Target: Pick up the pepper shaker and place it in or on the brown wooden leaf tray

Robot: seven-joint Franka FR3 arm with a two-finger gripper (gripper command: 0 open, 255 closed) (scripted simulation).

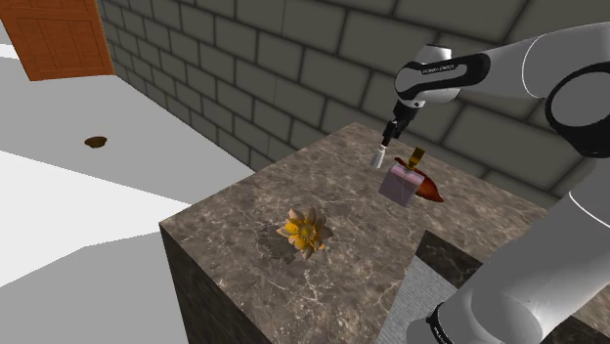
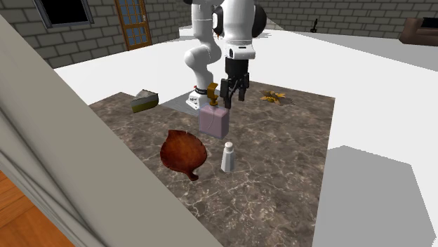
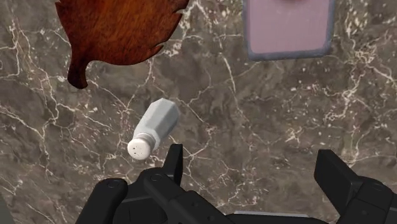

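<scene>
Pepper shaker (image 3: 153,127) stands below the down-pointing tool (image 3: 251,156) (jaws apart).

Pincer (image 1: 390,138) aloft near pink box (image 1: 400,184) and brown leaf tray (image 1: 431,192)

Bare counter (image 2: 281,161) around pepper shaker (image 2: 228,157), leaf tray (image 2: 182,151) just beside, pink box (image 2: 213,121) near.

No words, numbers or signs can be read here. The one trace of writing is a short line of pale lettering on the dark band (image 1: 440,68) of the white arm, just up from the tool (image 1: 390,137). It is too small to make out.
</scene>
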